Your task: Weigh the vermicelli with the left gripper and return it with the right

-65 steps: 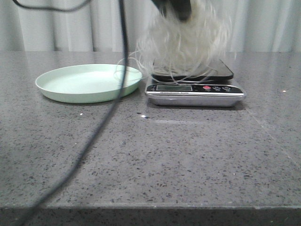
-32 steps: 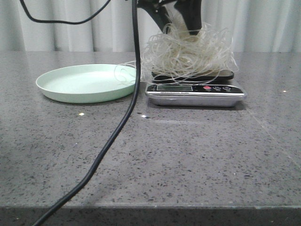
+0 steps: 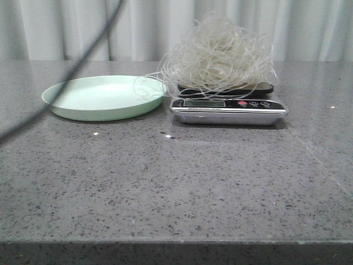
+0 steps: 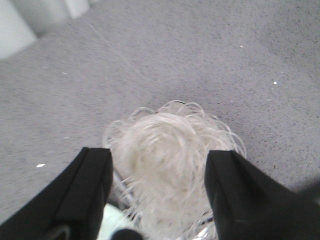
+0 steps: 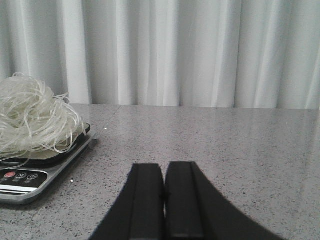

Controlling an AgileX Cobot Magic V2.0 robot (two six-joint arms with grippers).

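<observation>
The vermicelli (image 3: 218, 58), a fluffy tangle of thin whitish strands, rests on the black top of the silver kitchen scale (image 3: 229, 105). A few strands trail over the mint-green plate (image 3: 102, 96) to its left. My left gripper (image 4: 159, 160) is open and empty above the vermicelli (image 4: 172, 160), which shows blurred between its black fingers (image 4: 92, 190). It is out of the front view; only its blurred cable (image 3: 60, 83) shows there. My right gripper (image 5: 164, 170) is shut and empty, low over the table to the right of the scale (image 5: 35, 170) and the vermicelli (image 5: 32, 120).
The grey speckled table (image 3: 176, 187) runs to a front edge at the bottom of the front view. White curtains (image 3: 309, 27) hang behind. The plate holds nothing but stray strands.
My left gripper lowered the vermicelli onto the scale, let go and rose out of the front view. Its cable swung to the left.
</observation>
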